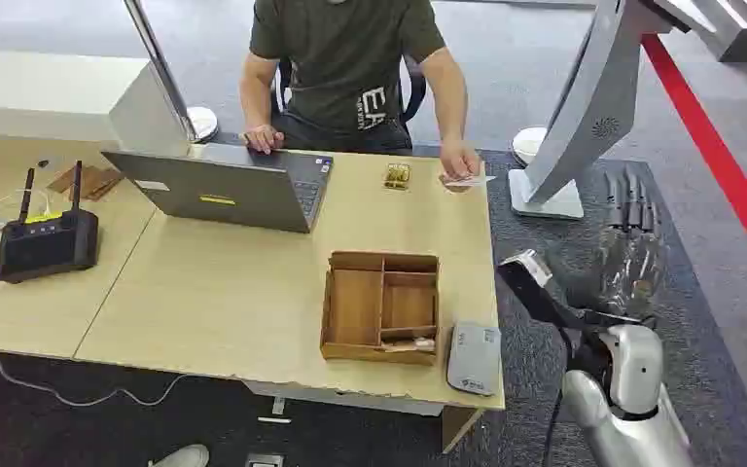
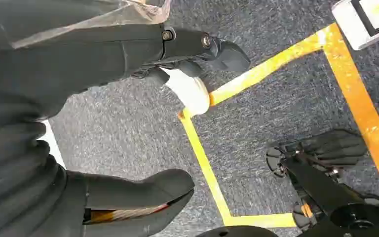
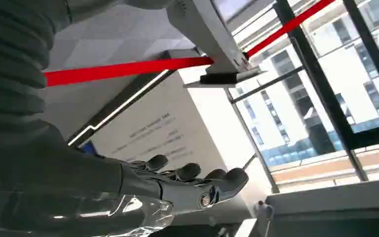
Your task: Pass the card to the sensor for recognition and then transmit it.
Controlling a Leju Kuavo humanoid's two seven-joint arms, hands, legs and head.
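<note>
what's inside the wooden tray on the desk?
The wooden tray has bare-looking compartments; only the narrow front slot holds something small and pale, too small to identify. Its walls leave the compartment edges visible.

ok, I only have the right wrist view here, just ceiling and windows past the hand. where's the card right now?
Observer: The card is in the person's hand, at the far right edge of the table.
Operator: and my right hand relative to that?
Observer: The right hand is raised beyond the table's right side, fingers extended, holding nothing, apart from the card.
Operator: sensor?
Observer: A flat grey device, probably the sensor, lies at the table's near right corner, beside the wooden tray.
</note>
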